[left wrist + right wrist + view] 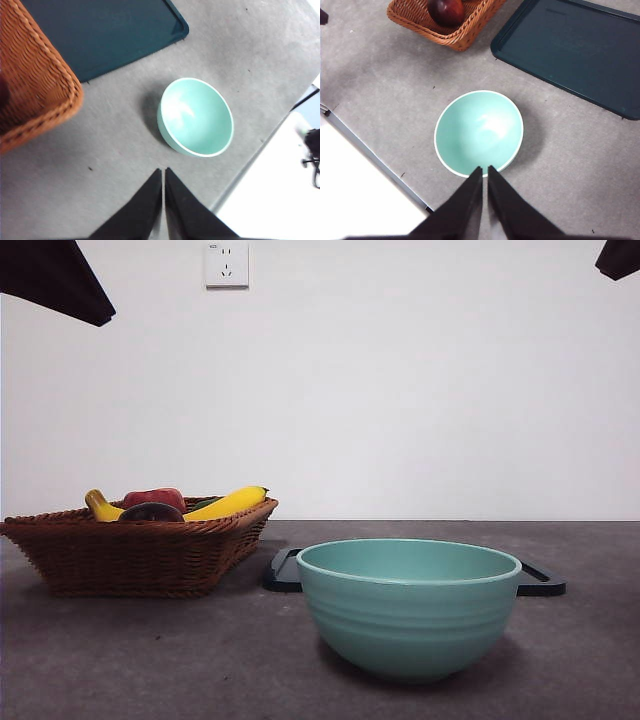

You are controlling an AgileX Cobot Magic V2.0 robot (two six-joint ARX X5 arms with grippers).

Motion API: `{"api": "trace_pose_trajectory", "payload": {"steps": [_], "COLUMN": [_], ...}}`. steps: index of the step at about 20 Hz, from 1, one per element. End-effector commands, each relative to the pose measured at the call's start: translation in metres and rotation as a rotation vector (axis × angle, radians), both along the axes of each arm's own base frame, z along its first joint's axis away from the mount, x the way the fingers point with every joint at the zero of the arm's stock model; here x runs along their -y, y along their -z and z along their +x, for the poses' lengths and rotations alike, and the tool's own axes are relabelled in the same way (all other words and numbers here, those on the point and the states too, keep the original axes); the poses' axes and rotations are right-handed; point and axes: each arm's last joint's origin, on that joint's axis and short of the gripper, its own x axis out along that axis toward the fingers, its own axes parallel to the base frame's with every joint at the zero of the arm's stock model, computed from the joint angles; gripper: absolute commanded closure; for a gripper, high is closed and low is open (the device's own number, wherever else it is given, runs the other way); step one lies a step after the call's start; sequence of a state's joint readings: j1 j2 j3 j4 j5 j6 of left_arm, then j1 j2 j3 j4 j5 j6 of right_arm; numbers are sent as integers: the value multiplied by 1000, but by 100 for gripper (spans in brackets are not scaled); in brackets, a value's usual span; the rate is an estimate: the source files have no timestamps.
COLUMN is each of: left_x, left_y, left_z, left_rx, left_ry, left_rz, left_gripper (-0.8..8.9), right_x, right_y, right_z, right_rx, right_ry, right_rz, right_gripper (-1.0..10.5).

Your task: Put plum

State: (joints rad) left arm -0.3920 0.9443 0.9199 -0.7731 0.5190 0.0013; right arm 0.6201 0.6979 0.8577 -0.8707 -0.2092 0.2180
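The plum [151,512] lies in the wicker basket [140,555], wedged among the bananas [228,503] and a red fruit [154,498]. Both the left gripper [163,172] and right gripper [485,171] hang high with jaws together, holding nothing. A careless reach could snag the basket rim or grab the red fruit instead; open table around the empty bowl [408,605] gives clear room.

The right gripper [485,172], jaws closed together, hangs above the near rim of an empty teal bowl [479,131]. A wicker basket [465,31] holds the plum [446,11]. A dark tray [575,50] lies beside the basket.
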Motion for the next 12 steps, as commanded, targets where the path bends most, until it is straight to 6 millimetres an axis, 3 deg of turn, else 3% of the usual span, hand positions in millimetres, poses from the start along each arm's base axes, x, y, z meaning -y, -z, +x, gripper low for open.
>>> {"api": "trace_pose_trajectory", "payload": {"steps": [1, 4, 6, 9, 12], "left_x": [-9, -33, -50, -68, -77], "left_y": [-19, -45, -50, -28, 17], "left_z": [-5, -15, -27, -46, -57], "left_rx": [246, 591, 793, 978, 1000], "left_ry": [17, -180, -339, -550, -694], "left_rz": [39, 1, -1, 36, 95], "left_gripper": [806, 806, 806, 806, 806], "right_x": [-1, -1, -1, -1, -1], "right_y": [-6, -6, -6, -6, -6], "right_z": [0, 0, 0, 0, 0], "right_rx": [15, 14, 14, 14, 14], "right_ry": [0, 0, 0, 0, 0], "right_rz": [19, 19, 19, 19, 19], "right_gripper": [942, 942, 942, 941, 941]}}
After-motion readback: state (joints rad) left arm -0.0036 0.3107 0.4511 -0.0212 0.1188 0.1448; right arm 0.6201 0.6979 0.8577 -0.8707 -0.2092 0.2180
